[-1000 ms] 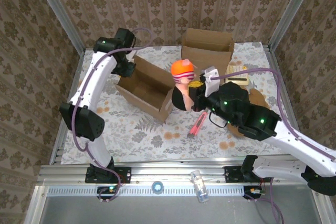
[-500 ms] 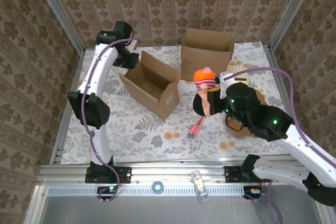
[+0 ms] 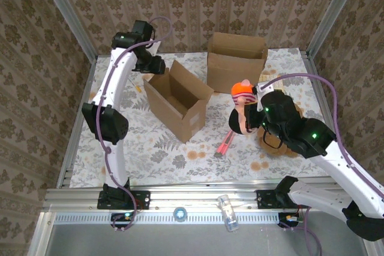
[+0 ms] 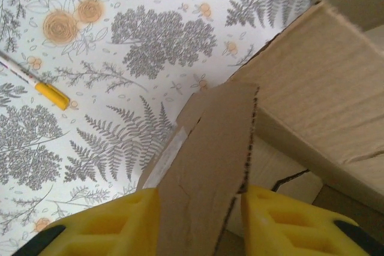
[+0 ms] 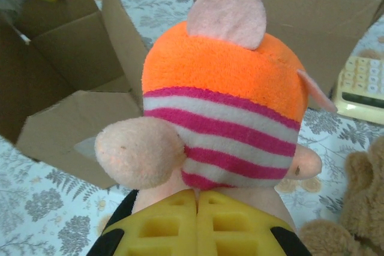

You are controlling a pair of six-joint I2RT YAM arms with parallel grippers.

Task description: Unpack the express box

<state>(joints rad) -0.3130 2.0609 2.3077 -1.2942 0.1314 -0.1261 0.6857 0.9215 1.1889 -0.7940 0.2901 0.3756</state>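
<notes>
My right gripper (image 5: pixel 197 227) is clamped low on the plush toy (image 5: pixel 223 97), which looks light and squashy, just right of the open box (image 3: pixel 192 121), while my left gripper (image 4: pixel 201 223) sits parted astride its stiff flap (image 4: pixel 210 142).

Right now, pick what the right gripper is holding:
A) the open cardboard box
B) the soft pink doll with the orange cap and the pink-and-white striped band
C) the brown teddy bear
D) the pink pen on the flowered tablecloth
B: in the right wrist view the right gripper is shut on the soft pink doll, whose orange cap stands just above the yellow fingers.
</notes>
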